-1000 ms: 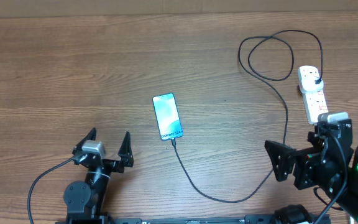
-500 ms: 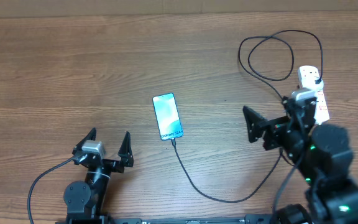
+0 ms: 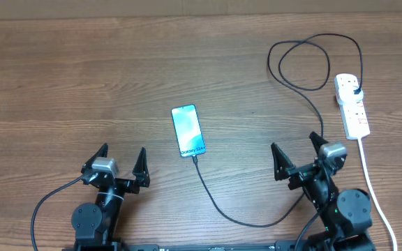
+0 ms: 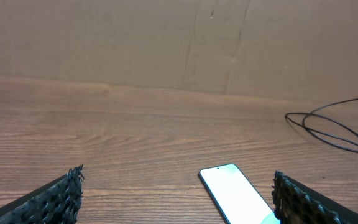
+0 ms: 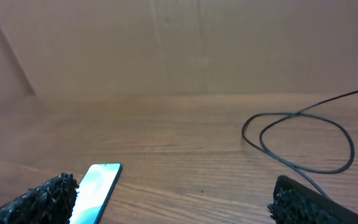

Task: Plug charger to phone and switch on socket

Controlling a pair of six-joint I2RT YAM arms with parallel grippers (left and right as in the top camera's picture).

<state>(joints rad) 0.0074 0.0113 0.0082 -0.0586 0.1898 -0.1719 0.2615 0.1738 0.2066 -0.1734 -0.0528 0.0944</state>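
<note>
Overhead: charger [image 3: 209,188] seemingly in phone [image 3: 188,131].

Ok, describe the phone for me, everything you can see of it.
The phone is a slim rectangle with a black frame and a lit, pale blue-white screen that carries small text towards its near end. It lies flat, screen up, on the wooden table, about mid-table, its long axis running away from the arms with a slight tilt. The thin black charger cable meets its near short edge and looks plugged in. Nothing else touches it.
</note>
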